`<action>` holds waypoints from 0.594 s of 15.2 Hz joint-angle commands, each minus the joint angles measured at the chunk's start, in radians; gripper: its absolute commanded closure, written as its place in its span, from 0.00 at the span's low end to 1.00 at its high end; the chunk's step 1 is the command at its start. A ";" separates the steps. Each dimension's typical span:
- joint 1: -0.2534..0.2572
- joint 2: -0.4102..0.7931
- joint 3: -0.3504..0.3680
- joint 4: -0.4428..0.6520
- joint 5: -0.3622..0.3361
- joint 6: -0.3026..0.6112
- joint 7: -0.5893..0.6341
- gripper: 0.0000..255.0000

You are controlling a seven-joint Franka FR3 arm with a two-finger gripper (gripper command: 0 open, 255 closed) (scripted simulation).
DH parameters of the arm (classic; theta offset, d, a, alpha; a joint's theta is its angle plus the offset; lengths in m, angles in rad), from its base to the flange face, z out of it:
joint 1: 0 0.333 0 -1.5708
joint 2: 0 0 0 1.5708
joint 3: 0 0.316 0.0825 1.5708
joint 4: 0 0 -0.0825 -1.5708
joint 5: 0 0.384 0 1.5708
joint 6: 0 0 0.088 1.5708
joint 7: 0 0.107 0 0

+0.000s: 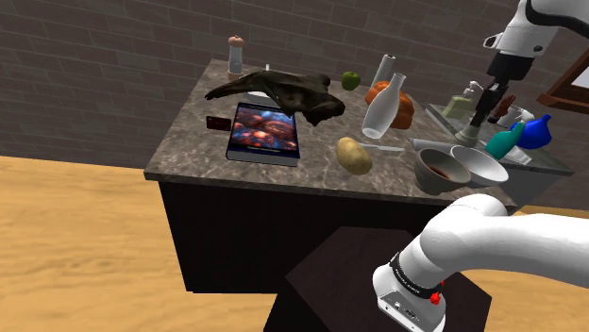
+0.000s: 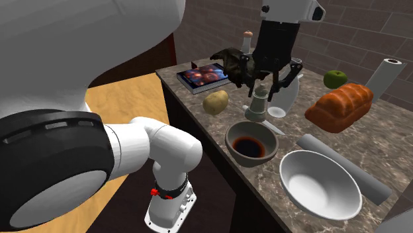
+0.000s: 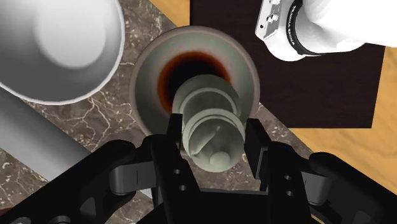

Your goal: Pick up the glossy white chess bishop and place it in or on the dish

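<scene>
The gripper [image 3: 214, 132] pinches the bishop [image 3: 205, 105] upright above the dish [image 3: 144, 76], probably lined up for lowering in. In the second exterior view, a white bowl [image 2: 321, 182] sits at the dish's four o'clock.

bishop [image 3: 210, 121] hiding dish [image 3: 144, 71] centre, white bowl [image 3: 57, 44] cropped

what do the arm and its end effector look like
The arm has glossy white rounded links with dark joint bands, and a small red mark near its base. The end effector is all black, with two chunky fingers.
</scene>
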 commanded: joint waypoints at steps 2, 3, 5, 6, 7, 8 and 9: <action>-0.007 -0.022 -0.018 -0.037 -0.021 0.019 -0.012 1.00; -0.009 -0.028 -0.021 -0.053 -0.024 0.030 -0.009 1.00; -0.012 -0.041 -0.028 -0.086 -0.030 0.051 -0.004 1.00; -0.014 -0.047 -0.031 -0.103 -0.033 0.061 -0.002 1.00; -0.016 -0.053 -0.034 -0.119 -0.036 0.071 0.000 1.00; -0.017 -0.058 -0.038 -0.135 -0.040 0.082 0.002 1.00; -0.019 -0.064 -0.041 -0.151 -0.043 0.092 0.004 1.00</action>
